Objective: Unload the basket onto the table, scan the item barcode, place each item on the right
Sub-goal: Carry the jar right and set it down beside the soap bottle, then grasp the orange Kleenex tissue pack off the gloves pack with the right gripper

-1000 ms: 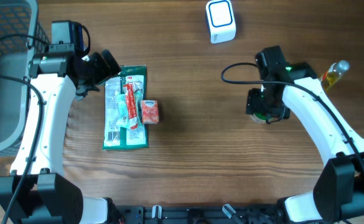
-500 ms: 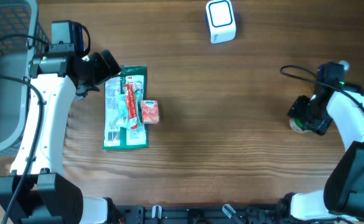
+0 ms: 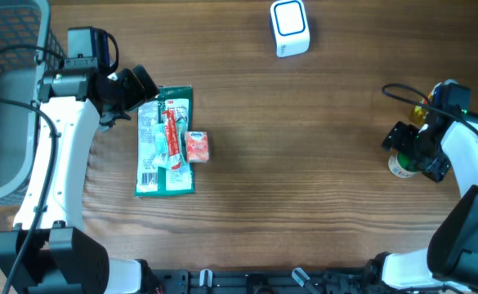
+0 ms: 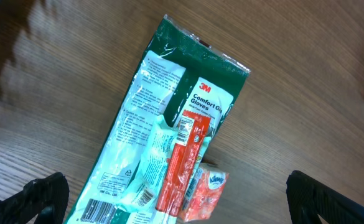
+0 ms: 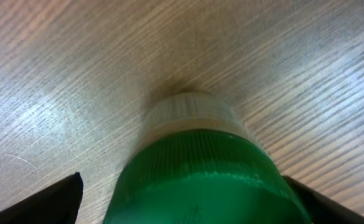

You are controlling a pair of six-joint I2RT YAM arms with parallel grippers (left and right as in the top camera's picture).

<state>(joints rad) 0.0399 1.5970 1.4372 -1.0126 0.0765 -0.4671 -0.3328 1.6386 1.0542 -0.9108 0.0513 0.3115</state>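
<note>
Right gripper point(image 5: 183, 180), jaws spread wide, straddles a green container point(image 5: 197, 177) with whitish end.

Landmark: glove packet point(image 3: 166, 140), lying flat on the tabletop point(image 3: 304, 204).

- On it: a stick sachet point(image 3: 171, 135), laid lengthwise along the packet.
- At its right edge: a small tissue pack point(image 3: 196, 146), touching the packet.
- At its far left corner: the left hand point(image 3: 139, 96), above the tabletop.
- To its left: a basket point(image 3: 2, 98), at the tabletop's left edge.
- To its right and farther back: the scanner point(image 3: 289, 28).
- Well to its right: a jar point(image 3: 399, 167), upright on the tabletop, with the right hand point(image 3: 414, 155) straddling it.
</note>
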